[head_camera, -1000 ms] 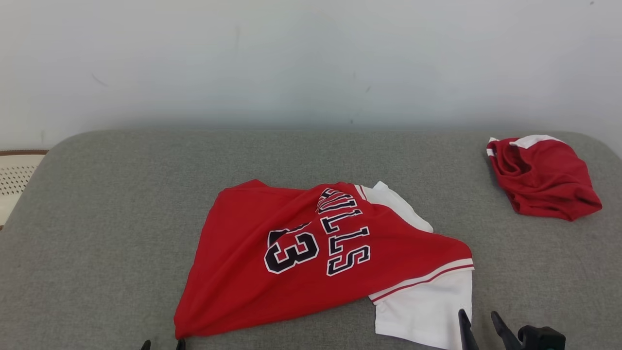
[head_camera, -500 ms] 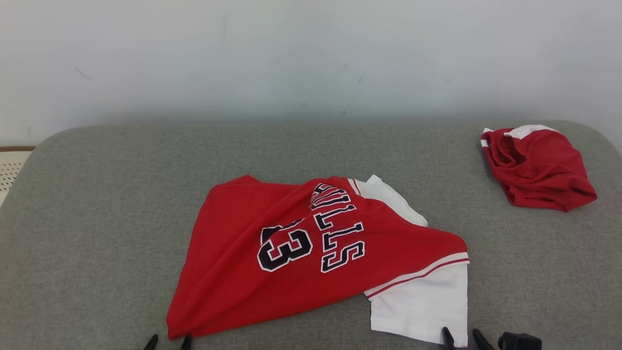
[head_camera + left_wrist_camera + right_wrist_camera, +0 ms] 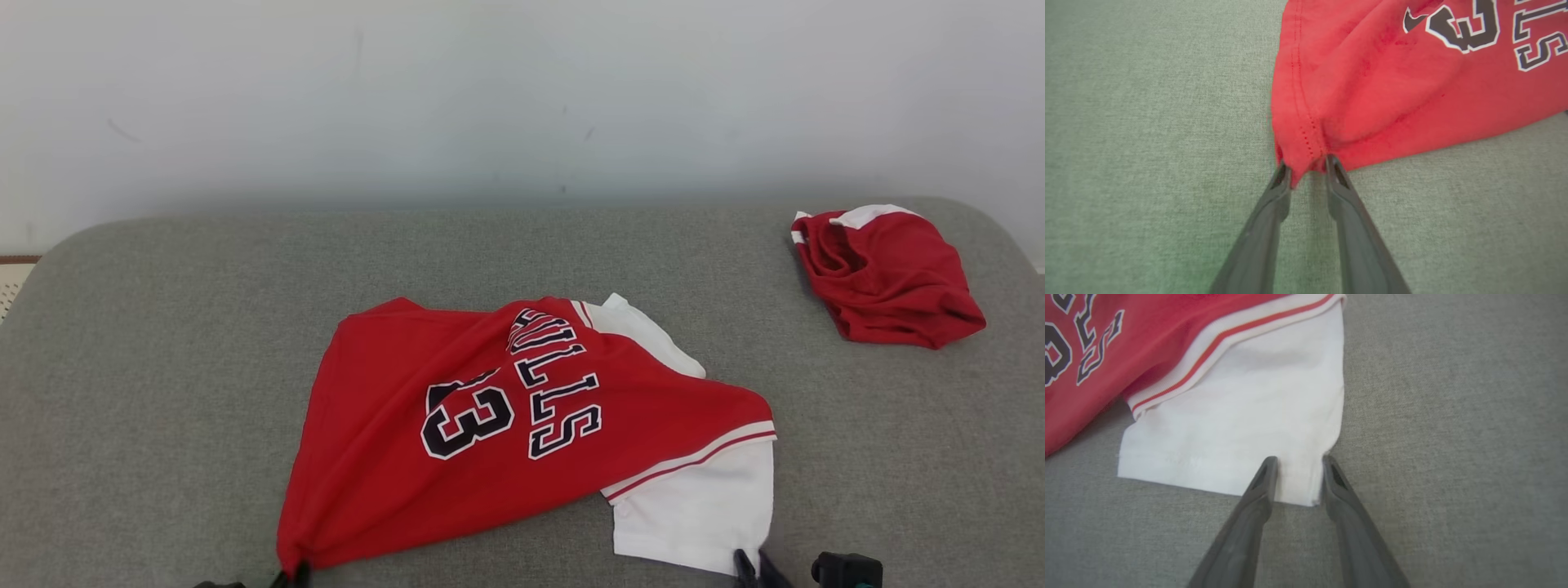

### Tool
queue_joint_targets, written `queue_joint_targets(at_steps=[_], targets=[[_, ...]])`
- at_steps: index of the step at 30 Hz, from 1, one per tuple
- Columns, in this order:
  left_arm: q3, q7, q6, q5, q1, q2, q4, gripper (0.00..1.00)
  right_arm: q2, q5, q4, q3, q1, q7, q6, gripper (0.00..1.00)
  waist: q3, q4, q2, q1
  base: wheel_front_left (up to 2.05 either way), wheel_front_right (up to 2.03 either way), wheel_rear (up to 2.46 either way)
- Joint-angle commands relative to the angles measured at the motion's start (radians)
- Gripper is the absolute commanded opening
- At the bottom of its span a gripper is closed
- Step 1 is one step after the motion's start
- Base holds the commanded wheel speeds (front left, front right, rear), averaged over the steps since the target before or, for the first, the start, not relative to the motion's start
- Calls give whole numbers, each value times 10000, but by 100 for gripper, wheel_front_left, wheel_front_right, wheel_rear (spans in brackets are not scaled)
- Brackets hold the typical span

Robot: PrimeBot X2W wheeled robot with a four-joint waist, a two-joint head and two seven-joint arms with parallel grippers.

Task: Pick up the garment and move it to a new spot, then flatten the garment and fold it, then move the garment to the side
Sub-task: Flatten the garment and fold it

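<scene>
The garment (image 3: 384,425), a red jersey with black lettering and white sleeves, lies rumpled on the grey cushion (image 3: 163,367). My left gripper (image 3: 1308,163) is at its near-left red corner (image 3: 1302,139). That corner is bunched between the tips, and the jaws are still partly apart. In the head view the left gripper (image 3: 290,576) peeks in at the bottom edge. My right gripper (image 3: 1298,461) straddles the near corner of the white sleeve (image 3: 1249,416), with cloth lying flat in the gap between its fingers. It sits low in the head view, the right gripper (image 3: 755,565).
A second red and white garment (image 3: 886,278) lies crumpled at the far right of the cushion. A pale wall (image 3: 522,98) rises behind the cushion. Bare grey fabric stretches left and right of the jersey.
Both grippers have come down onto the garment's near corners and their jaws have narrowed. The head camera has shifted, so the whole scene sits further left and slightly higher in the picture.
</scene>
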Motion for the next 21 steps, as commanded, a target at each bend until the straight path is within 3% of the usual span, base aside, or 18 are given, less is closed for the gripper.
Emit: queue_joint_targets(at_steps=[1, 11, 21], targets=[[-17, -38, 4, -50, -58, 98, 51, 0, 23, 87, 125, 106, -20, -30, -8, 0, -5, -1, 0, 0, 0, 0, 0], [-101, -38, -3, -34, 357, 242, -670, 0, -50, 763, -111, 512, -252, -401, -8, 0, -163, 118, 0, 0, 0, 0, 0], [-107, -38, -5, 248, 551, 939, -2689, 0, -752, 2314, -3023, 785, -433, -190, -8, 0, -233, 113, 0, 0, 0, 0, 0]])
